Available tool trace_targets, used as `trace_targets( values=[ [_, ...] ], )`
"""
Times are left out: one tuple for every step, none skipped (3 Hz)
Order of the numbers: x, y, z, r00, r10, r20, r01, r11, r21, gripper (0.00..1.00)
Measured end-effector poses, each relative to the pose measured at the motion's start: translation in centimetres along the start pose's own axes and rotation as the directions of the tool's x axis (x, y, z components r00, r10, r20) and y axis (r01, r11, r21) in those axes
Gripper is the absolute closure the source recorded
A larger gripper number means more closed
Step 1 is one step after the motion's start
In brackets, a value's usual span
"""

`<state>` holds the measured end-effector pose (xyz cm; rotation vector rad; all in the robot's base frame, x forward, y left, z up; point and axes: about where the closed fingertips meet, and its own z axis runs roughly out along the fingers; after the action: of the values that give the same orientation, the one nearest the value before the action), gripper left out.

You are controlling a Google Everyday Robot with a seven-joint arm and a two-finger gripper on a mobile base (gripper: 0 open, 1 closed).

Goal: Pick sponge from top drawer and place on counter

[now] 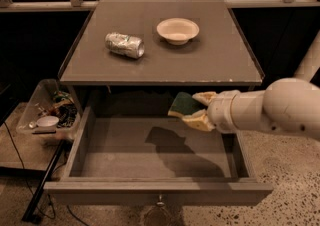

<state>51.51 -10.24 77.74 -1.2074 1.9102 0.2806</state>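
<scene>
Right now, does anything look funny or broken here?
Yes: a crumpled silver can lies on its side on the counter, left of the bowl. The gripper holding the sponge above the open top drawer is just the job, not odd.

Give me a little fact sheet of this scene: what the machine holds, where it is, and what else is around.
gripper: over the open top drawer, jaws shut on the sponge
sponge: green and yellow, off the drawer floor, near the front edge of the counter
counter: holds a crushed can and a bowl
left side: clear bin of clutter
</scene>
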Motion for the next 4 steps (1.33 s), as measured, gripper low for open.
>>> trace_targets(
  values=[
    [-2.3,-4.0,-4.0,1.000,-0.018,-0.007,0.018,0.9992,0.035,1.00],
    [-5.6,-8.7,-6.5,0.999,-0.034,-0.015,0.035,0.9953,0.090,1.00],
    [-5.6,-8.7,-6.5,0.999,-0.034,-0.015,0.035,0.9953,0.090,1.00],
    [-5.5,-9.7,-5.4,0.999,-0.037,-0.019,0.039,0.9953,0.089,1.00]
  ],
)
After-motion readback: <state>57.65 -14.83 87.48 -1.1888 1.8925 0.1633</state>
